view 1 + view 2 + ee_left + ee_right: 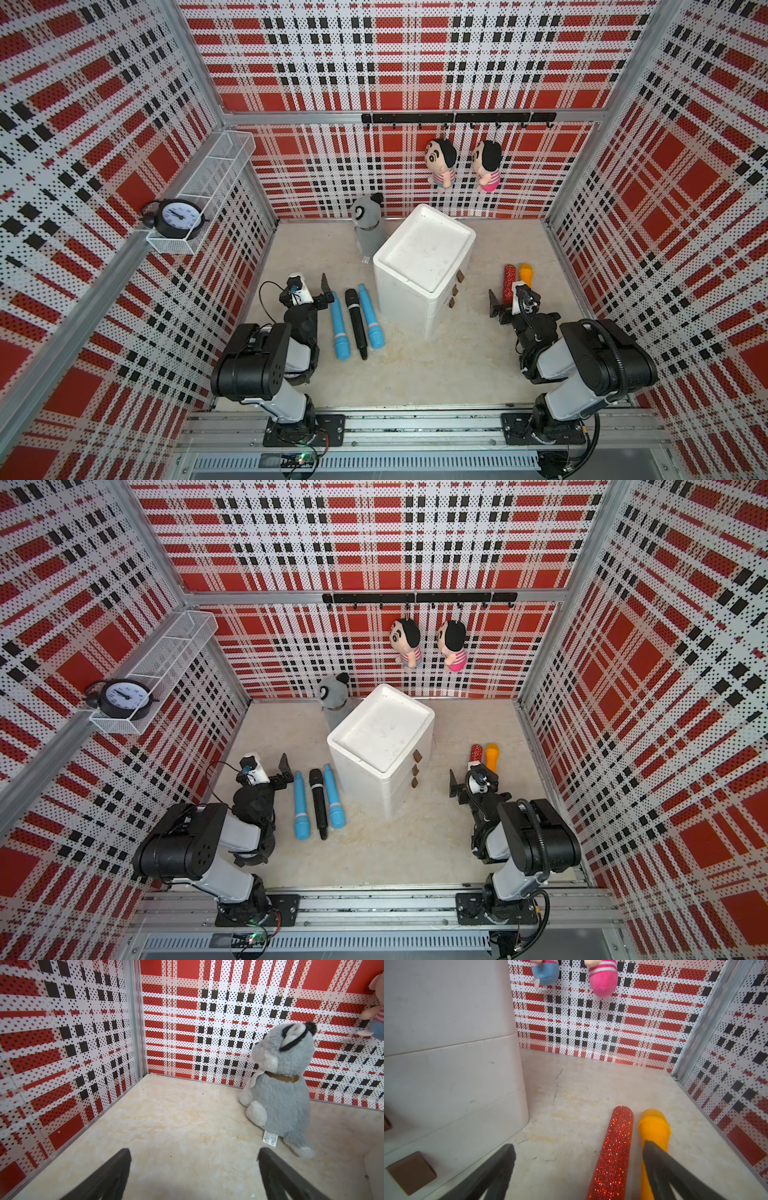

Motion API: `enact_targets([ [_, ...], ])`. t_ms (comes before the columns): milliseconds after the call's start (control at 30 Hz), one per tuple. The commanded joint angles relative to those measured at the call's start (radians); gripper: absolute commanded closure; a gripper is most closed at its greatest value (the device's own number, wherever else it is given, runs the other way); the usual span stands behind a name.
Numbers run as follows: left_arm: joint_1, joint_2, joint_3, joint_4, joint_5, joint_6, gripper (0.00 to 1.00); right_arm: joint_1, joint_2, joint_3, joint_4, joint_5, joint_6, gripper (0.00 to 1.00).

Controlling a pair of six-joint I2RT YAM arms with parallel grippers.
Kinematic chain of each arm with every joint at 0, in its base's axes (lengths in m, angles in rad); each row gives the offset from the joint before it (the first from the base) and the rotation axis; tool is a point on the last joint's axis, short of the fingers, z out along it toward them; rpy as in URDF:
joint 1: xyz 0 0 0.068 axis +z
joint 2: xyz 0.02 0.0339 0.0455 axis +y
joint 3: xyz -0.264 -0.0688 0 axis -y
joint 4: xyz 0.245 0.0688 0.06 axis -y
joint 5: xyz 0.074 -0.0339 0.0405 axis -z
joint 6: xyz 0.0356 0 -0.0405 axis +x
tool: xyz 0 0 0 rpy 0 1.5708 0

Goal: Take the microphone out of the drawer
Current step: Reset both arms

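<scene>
Well, any microphone inside is staying hidden: the white drawer unit [405, 307] is standing mid-surface with all three brown-handled drawers looking shut. Left of it, a black microphone [356, 322] is lying between two blue microphones [340, 328]. Right of it, a red glitter microphone [508, 282] and an orange microphone [526, 274] are lying side by side. The left hand [193, 1151] is gaping wide, holding nothing. The right hand [578, 1145] is spread wide and empty, hanging over that pair's near ends.
</scene>
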Motion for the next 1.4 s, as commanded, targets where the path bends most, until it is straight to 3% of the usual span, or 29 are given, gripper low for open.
enact_targets([
  [0, -0.006, -0.007, 0.017, -0.01, -0.011, 0.009, 0.02, -0.01, -0.014, 0.039, 0.001, 0.058, -0.007, 0.0],
  [133, -0.004, -0.007, 0.017, -0.011, -0.009, 0.01, 0.02, -0.012, -0.03, 0.174, -0.273, 0.428, 0.141, 0.0],
  [333, -0.006, -0.007, 0.017, -0.011, -0.01, 0.009, 0.02, -0.013, -0.027, 0.168, -0.258, 0.377, 0.12, 0.0],
  [1167, -0.042, -0.004, 0.02, -0.016, -0.071, 0.037, 0.02, -0.013, -0.03, 0.168, -0.26, 0.37, 0.119, 0.0],
  [1367, -0.015, -0.007, 0.023, -0.023, -0.026, 0.019, 0.02, -0.013, -0.03, 0.168, -0.261, 0.369, 0.118, 0.0],
])
